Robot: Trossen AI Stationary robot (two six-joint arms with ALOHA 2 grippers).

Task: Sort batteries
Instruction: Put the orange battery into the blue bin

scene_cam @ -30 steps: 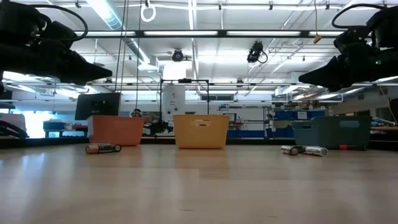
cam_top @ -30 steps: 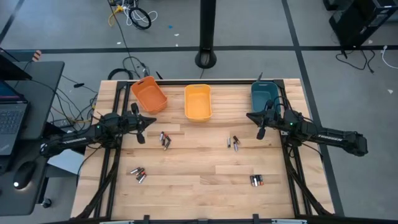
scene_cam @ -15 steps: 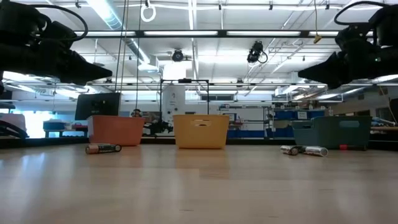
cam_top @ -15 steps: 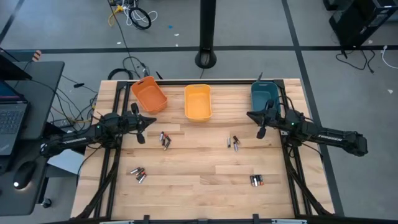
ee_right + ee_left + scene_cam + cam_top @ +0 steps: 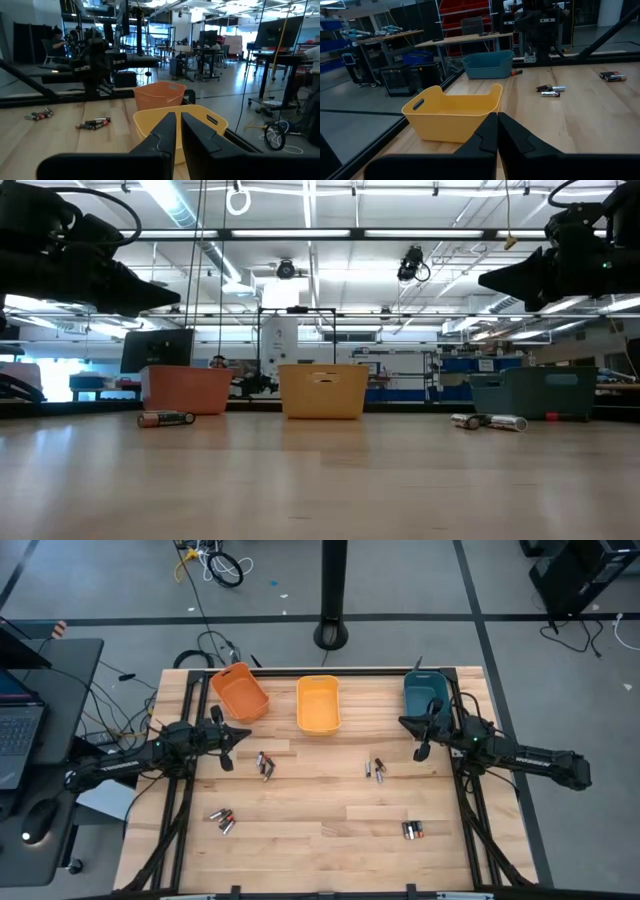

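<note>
Small silvery and dark batteries lie flat on the wooden table in several clusters: one left of centre, one right of centre, and two near the front. My left gripper is shut and hovers by the orange bin, pointing toward the table's right. My right gripper is shut and hovers beside the teal bin, pointing left. In the low view both the left gripper and the right gripper hang well above the table. Neither touches anything.
Three bins stand along the far edge: orange, yellow and teal. The yellow bin sits just ahead of my left fingers. Bare wood lies between the battery clusters. Black frame rails run along the table's left and right sides.
My right gripper has risen a little above the table, staying shut. The left arm and the batteries have kept still.
</note>
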